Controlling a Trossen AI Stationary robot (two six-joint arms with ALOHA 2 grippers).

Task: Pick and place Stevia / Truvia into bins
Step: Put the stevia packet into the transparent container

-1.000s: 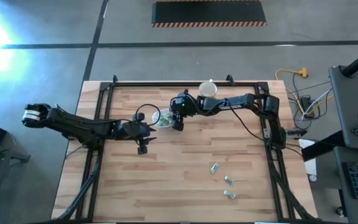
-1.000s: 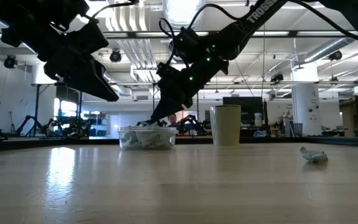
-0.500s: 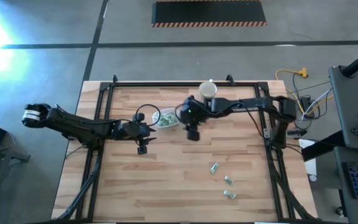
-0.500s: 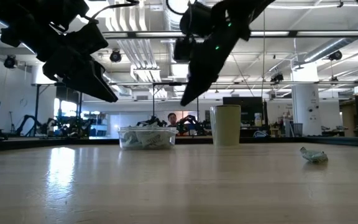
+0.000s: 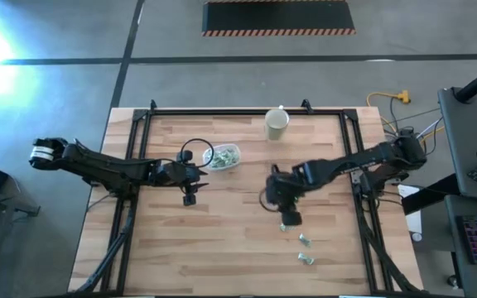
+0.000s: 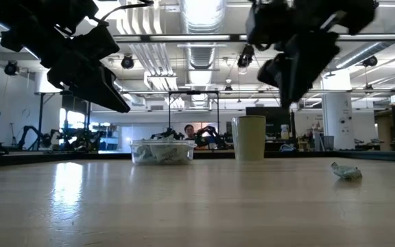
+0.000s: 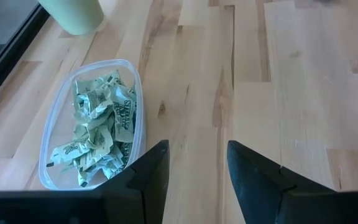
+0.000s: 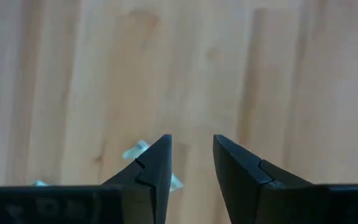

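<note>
Right wrist: right tool [image 8: 191, 163] open, empty.

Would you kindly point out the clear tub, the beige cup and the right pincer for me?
clear tub [image 7: 52, 140]: left wrist view, on its bare near rim.
beige cup [image 5: 277, 122]: high view, on its open top.
right pincer [image 8: 191, 163]: right wrist view, midway between its two dark fingertips, which stand apart.

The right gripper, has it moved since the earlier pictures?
Yes. The right gripper has left the clear tub near the beige cup and now hovers by the loose sachets.
</note>
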